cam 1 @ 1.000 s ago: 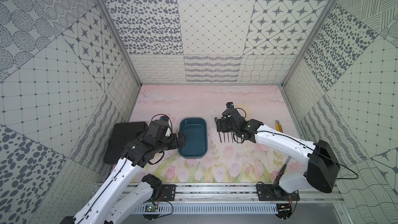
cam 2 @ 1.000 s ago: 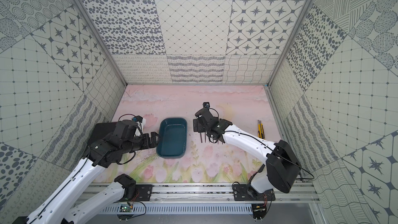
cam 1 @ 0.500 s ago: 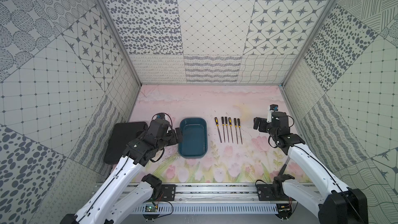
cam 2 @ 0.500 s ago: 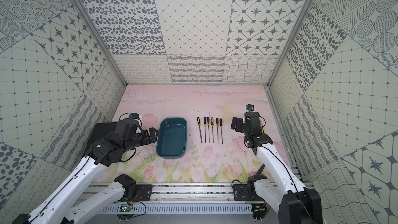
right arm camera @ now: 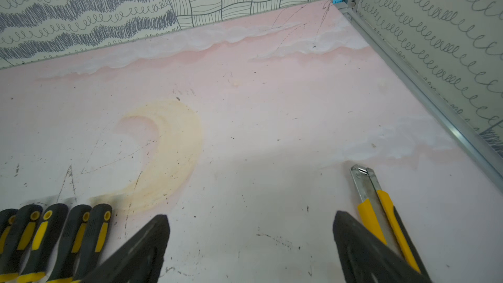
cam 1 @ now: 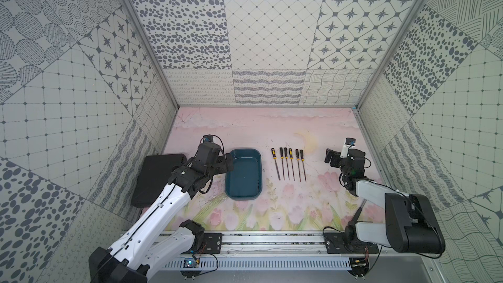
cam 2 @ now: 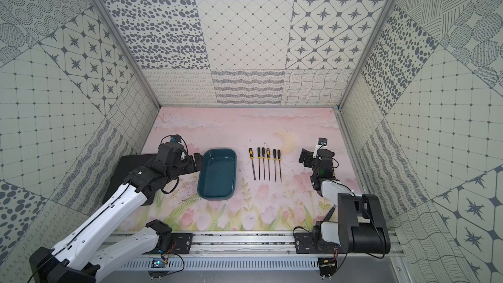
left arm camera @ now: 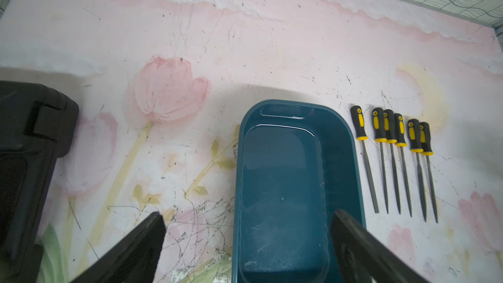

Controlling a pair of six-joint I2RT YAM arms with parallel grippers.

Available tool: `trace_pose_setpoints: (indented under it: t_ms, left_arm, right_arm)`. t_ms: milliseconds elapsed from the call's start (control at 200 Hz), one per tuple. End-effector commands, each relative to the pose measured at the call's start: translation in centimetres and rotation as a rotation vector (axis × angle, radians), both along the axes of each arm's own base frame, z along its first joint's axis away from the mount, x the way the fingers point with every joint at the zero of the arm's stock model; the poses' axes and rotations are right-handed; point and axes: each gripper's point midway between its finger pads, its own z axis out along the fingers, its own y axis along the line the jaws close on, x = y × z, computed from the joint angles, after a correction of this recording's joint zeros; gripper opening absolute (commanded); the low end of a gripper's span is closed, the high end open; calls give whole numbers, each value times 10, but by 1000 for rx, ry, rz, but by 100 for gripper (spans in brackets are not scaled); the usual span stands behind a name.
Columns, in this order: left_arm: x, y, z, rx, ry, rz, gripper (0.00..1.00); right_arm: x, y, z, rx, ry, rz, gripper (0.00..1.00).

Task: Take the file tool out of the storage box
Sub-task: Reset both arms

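The storage box [cam 1: 243, 175] [cam 2: 217, 174] [left arm camera: 296, 186] is a dark teal tub at mid table, and nothing lies in it. Several file tools [cam 1: 288, 163] [cam 2: 265, 163] [left arm camera: 394, 159] with black-and-yellow handles lie in a row on the mat just right of it. Their handles show in the right wrist view [right arm camera: 54, 235]. My left gripper [cam 1: 227, 166] [left arm camera: 249, 215] hangs open over the box's left rim, holding nothing. My right gripper [cam 1: 330, 156] [right arm camera: 250, 216] stands open and empty above bare mat, right of the files.
A flat black case [cam 1: 158, 178] [left arm camera: 24, 159] lies at the left under my left arm. A yellow utility knife [right arm camera: 381, 208] lies by my right gripper, near the right wall rail [right arm camera: 435, 104]. Patterned walls enclose three sides.
My right arm has pulled back from over the files to the right side, leaving the row uncovered on the mat. The left arm has moved a little toward the back.
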Motion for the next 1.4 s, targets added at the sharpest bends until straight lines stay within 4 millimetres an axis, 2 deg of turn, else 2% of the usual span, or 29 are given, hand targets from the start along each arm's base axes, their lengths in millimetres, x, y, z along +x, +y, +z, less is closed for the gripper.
trace_pose_setpoints:
  t_ms: [0,100,140,270,395,600,770,956,1006,1121,1396]
  left_arm:
    - [31,9,18,136,-175,-43,99]
    - [45,10,15,135,-253,-75,99]
    - [52,4,12,109,-279,-128,99]
    - [71,12,-13,101,-279,-132,99]
    - [85,24,-38,153,-277,-129,99]
    - [85,55,-64,133,-313,-81,99]
    - [89,72,-91,134,-318,-73,99]
    - [100,54,-88,34,-427,-157,99]
    - [103,58,-96,33,-416,-135,99]
    - [111,52,-114,40,-383,-173,98]
    - [113,52,-117,67,-348,-152,99]
  right_arm:
    - [13,2,33,-35,-222,30,99]
    - [15,3,22,-38,-216,34,99]
    - [19,4,17,-35,-231,40,98]
    - [28,11,12,-36,-157,83,98]
    - [34,25,10,-52,-132,162,98]
    - [34,26,10,-59,-128,161,98]
    - [34,26,10,-58,-129,161,98]
    - [34,26,10,-59,-129,162,98]
    - [34,26,10,-59,-128,162,98]
    - [34,27,9,-67,-124,160,98]
    - [35,27,10,-68,-126,161,98]
